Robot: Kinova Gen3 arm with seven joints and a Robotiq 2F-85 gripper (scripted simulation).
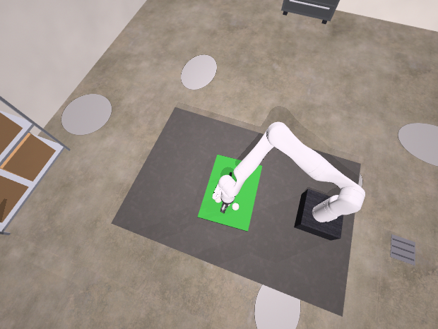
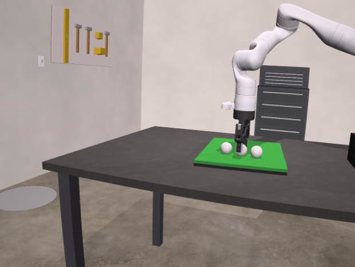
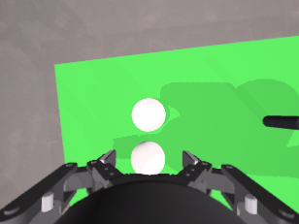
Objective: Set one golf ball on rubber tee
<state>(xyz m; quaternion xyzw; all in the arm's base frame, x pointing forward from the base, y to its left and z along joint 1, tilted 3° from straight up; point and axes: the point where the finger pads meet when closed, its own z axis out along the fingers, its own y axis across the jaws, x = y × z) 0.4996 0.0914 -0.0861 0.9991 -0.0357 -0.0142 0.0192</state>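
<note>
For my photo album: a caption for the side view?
Open end effector straddles the middle ball of three on a green mat.

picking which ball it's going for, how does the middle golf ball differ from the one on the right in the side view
The middle golf ball sits between the open fingers of the end effector, partly hidden by a finger; the right golf ball stands free and fully visible. The middle one lies under the arm's shadow, the right one in brighter light. Both are white, look alike in size and rest on the green mat.

Green mat (image 2: 267,163) flat matt; golf balls (image 3: 148,114) smooth white (no dimples visible); table (image 2: 143,160) dark matt, faint grain.
</note>
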